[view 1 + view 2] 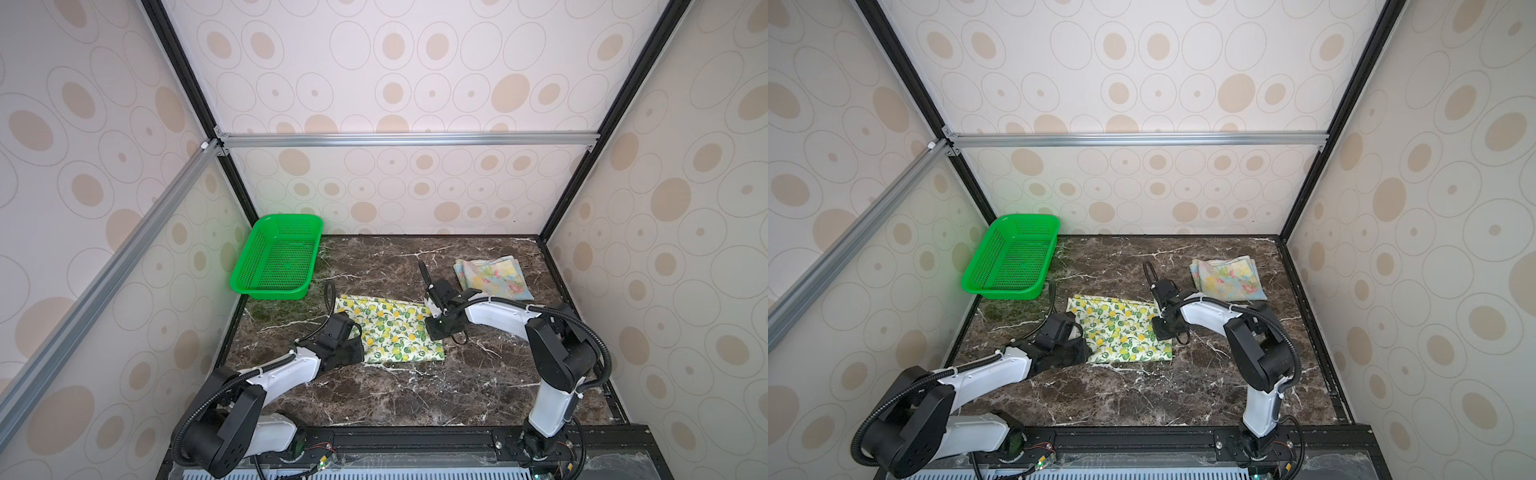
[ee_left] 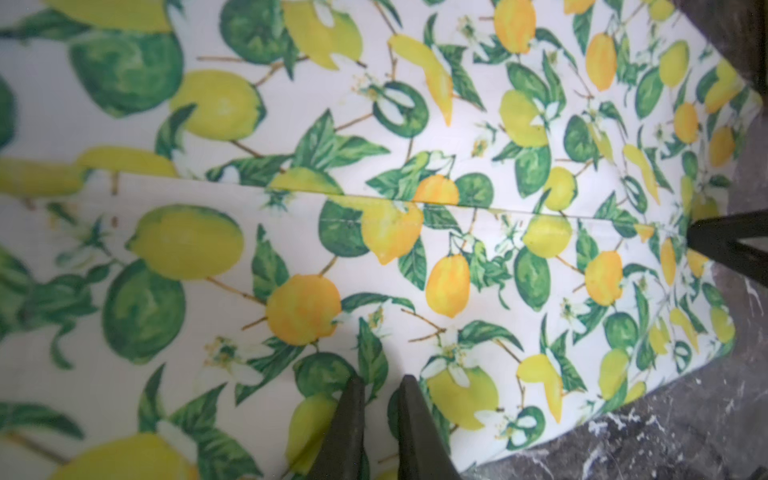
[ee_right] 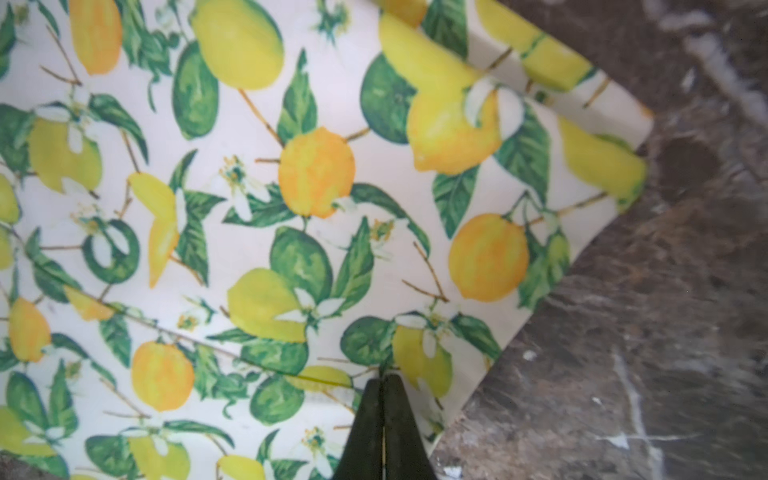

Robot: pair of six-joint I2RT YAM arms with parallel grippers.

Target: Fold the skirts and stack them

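- The left gripper [image 2: 380,384] is sitting low at one side edge of the lemon skirt [image 1: 395,328]. Its jaws are standing narrow with a slit of cloth showing between them, and I cannot tell whether it is pinching.
- The right gripper [image 3: 384,376] is sitting at the opposite edge, jaws pressing together on the lemon skirt, with the cloth puckering at the tips.
- The lemon skirt is lying flat between the two grippers on the marble table [image 1: 395,399].
- The floral skirt [image 1: 492,276], folded, is lying just beyond the right gripper, apart from it.
- The green basket [image 1: 270,294] is standing beyond the left gripper, not touching it.
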